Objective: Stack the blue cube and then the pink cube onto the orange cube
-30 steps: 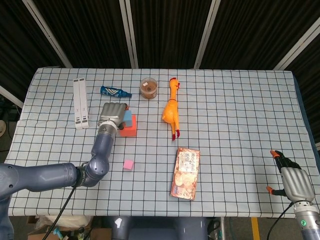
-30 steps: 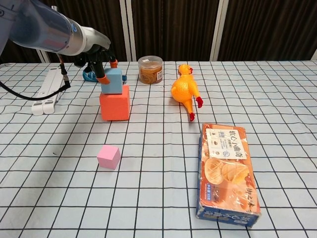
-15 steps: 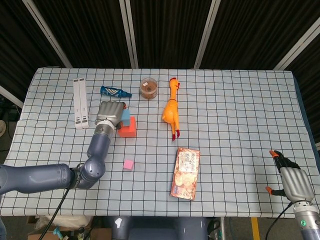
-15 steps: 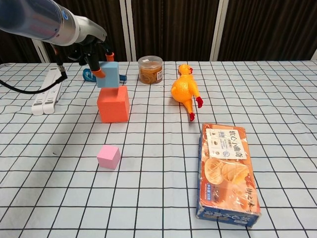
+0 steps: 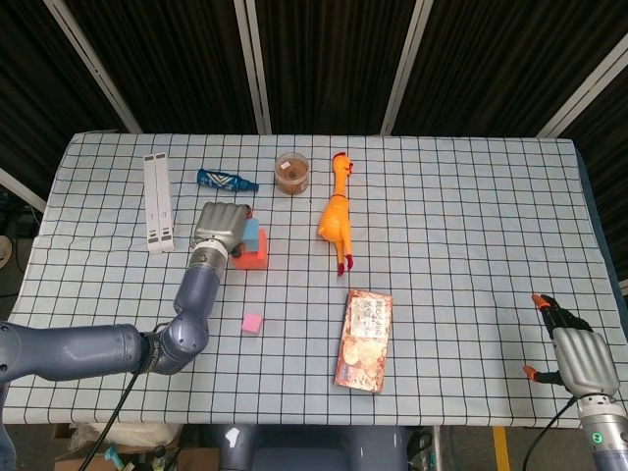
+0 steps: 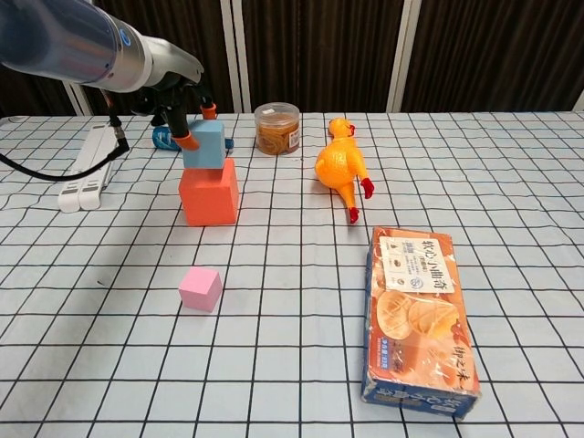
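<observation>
Left hand (image 6: pixel 182 114) pinched blue cube (image 6: pixel 204 146) just above orange cube (image 6: pixel 209 192); right hand (image 5: pixel 579 358) empty, fingers apart.

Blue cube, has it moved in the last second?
Yes. In the chest view the blue cube first lifted, then came partway back down toward the orange cube, held by the left hand.

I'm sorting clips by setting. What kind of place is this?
Probably a robot lab or test bench, not a home: a table under a checked cloth, black curtains behind it, and unrelated props laid out, such as foam cubes and a rubber chicken.
</observation>
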You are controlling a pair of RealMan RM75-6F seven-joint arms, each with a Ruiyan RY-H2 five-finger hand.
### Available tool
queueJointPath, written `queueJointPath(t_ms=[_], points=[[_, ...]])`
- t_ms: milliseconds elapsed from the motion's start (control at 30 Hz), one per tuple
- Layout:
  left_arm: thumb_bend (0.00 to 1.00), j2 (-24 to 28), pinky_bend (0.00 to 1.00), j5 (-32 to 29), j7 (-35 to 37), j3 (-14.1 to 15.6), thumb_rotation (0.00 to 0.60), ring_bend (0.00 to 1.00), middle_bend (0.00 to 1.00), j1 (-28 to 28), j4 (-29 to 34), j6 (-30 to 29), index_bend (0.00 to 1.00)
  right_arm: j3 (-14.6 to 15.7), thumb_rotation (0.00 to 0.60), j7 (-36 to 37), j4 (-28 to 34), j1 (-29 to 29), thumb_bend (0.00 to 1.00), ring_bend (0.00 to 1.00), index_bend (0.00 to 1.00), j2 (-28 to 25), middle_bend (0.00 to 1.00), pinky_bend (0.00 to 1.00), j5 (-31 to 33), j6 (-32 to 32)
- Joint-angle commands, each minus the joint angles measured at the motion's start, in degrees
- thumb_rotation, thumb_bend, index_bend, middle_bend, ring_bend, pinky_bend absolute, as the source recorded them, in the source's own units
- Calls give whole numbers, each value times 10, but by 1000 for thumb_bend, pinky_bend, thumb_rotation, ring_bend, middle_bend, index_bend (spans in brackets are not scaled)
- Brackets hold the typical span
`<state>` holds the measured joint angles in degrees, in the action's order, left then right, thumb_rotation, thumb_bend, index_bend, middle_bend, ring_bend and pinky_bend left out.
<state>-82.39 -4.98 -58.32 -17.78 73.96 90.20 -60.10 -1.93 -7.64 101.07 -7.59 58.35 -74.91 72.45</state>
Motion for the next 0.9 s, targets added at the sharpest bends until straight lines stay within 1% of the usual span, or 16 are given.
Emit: queueJointPath(t_ms=[33,600,900], points=[[403,-1,821,0,1,1,600,730,906,1,-1,-2,311,0,600,1,0,0,128,187,53,0,91,244,0,0],[403,-7,821,-1,2,9,600,730,906,-1,-7,1,304,0,600,0,1,0,129,187,54,0,91,244,0,1],[403,-13,820,1,1,11,600,729,904,0,-13,3,281,0,600,0,1,0,128,187,54,-1,91,244,2,0]])
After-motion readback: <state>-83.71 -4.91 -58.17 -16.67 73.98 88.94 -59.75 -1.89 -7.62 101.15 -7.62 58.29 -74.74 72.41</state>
